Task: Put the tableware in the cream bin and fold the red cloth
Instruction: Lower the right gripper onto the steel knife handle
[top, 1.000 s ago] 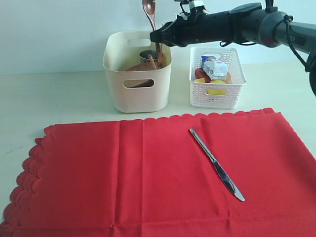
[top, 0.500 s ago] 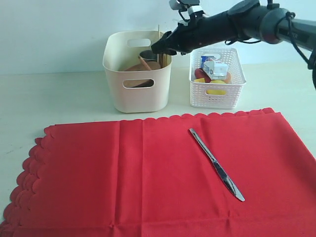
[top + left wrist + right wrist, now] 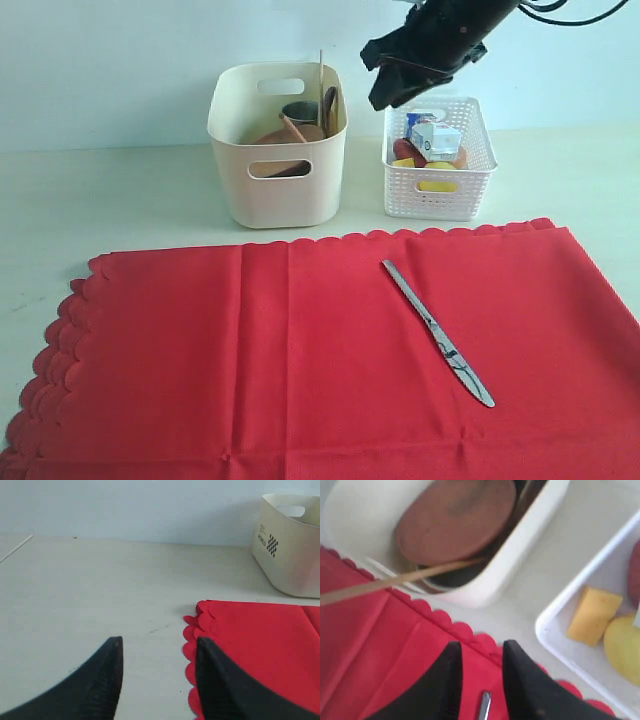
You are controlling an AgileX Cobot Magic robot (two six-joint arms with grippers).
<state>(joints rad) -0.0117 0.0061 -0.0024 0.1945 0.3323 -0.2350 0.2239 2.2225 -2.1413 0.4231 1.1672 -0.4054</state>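
Observation:
The cream bin (image 3: 278, 145) stands at the back and holds the brown wooden plate (image 3: 280, 133), the steel cup (image 3: 299, 111), chopsticks (image 3: 321, 75) and the dark spoon (image 3: 330, 103). The red cloth (image 3: 300, 350) lies flat across the front of the table, with the silver knife (image 3: 436, 331) lying on it. My right gripper (image 3: 390, 85) hangs open and empty in the air between the bin and the white basket. From its wrist I see the plate (image 3: 455, 517), a chopstick (image 3: 395, 582) and the knife tip (image 3: 483, 705). My left gripper (image 3: 159, 652) is open over bare table by the cloth's scalloped edge (image 3: 192, 645).
A white lattice basket (image 3: 440, 160) with a milk carton (image 3: 433, 135) and other food stands to the right of the bin. In the right wrist view a piece of cheese (image 3: 592, 615) lies in the basket. Bare table (image 3: 100, 200) lies left of the bin.
The right gripper let the spoon go into the bin, then drew back to the right, clear of the bin. The spoon now leans inside it.

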